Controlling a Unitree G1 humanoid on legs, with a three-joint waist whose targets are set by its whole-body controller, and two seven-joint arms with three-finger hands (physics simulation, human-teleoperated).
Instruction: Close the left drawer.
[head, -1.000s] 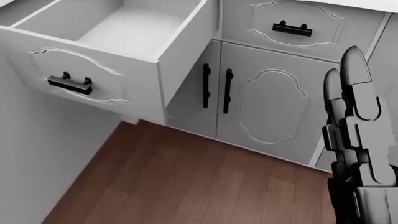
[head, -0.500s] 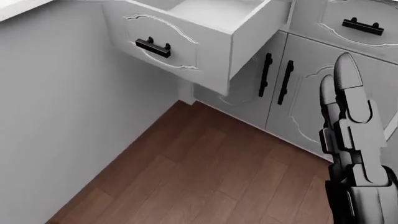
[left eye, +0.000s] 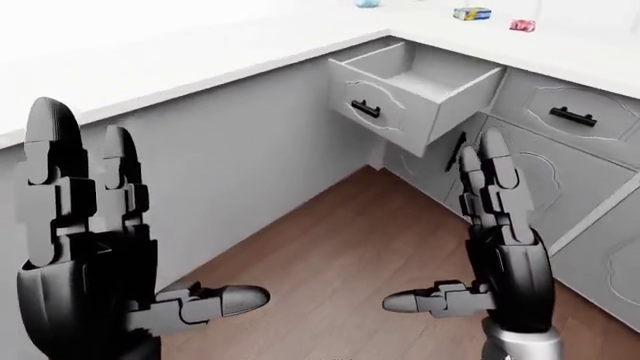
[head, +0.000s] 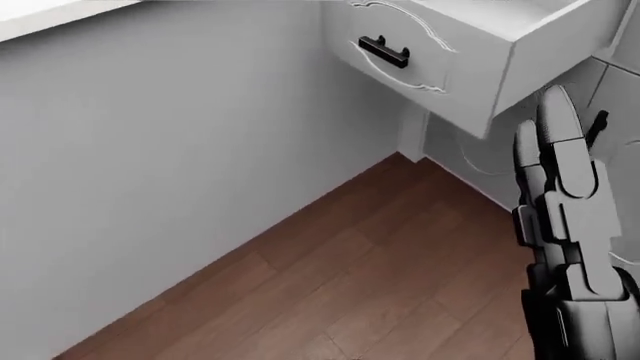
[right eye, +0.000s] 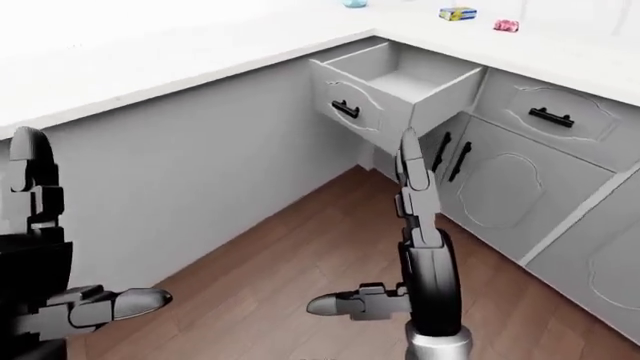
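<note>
White drawer (left eye: 415, 94) stands pulled well out of the corner cabinet run, upper middle of the left-eye view; interior bare, black handle (left eye: 365, 109) on its front panel. Just right of it, a shut drawer with its own black handle (left eye: 572, 116), and below, double cabinet doors (right eye: 490, 184) with two vertical black pulls. White worktop (left eye: 200, 52) runs along the top of both eye views; small coloured items (left eye: 472, 13) sit on it near the top edge, too small to identify.

Left hand (left eye: 95, 247): raised at lower left, fingers straight up, thumb out sideways, spread wide, holding nothing. Right hand (left eye: 495, 240): raised at lower centre-right, fingers extended upward, thumb out to the left, likewise spread and empty. Neither touches the drawer; both well apart from it.

Brown wood-plank floor (head: 330, 277) fills the lower part of the head view, plain grey cabinet side (head: 170, 135) at its left.
</note>
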